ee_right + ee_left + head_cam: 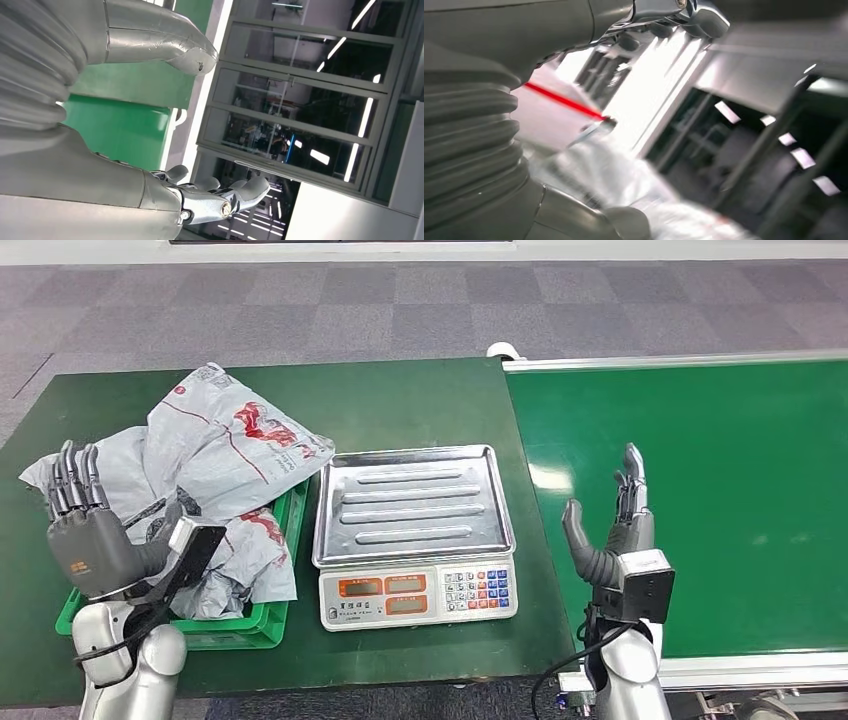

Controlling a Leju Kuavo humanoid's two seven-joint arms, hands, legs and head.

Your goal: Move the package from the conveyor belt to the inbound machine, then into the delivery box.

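Several grey plastic packages [225,455] with red print are heaped in the green delivery box [265,625] at the left of the table. My left hand [85,530] is raised over the box's near left corner, fingers straight and apart, holding nothing; a blurred package [614,175] lies beyond it in the left wrist view. The inbound machine, a scale with a bare steel tray [412,502], stands mid-table. My right hand [615,530] is upright over the near left part of the green conveyor belt [700,480], open and empty. Its thumb and fingers [220,200] are spread in the right wrist view.
The scale's keypad and displays [420,595] face me. A dark green table [400,400] carries the box and the scale; the belt's metal frame [690,360] borders it at the right. Grey carpet lies beyond.
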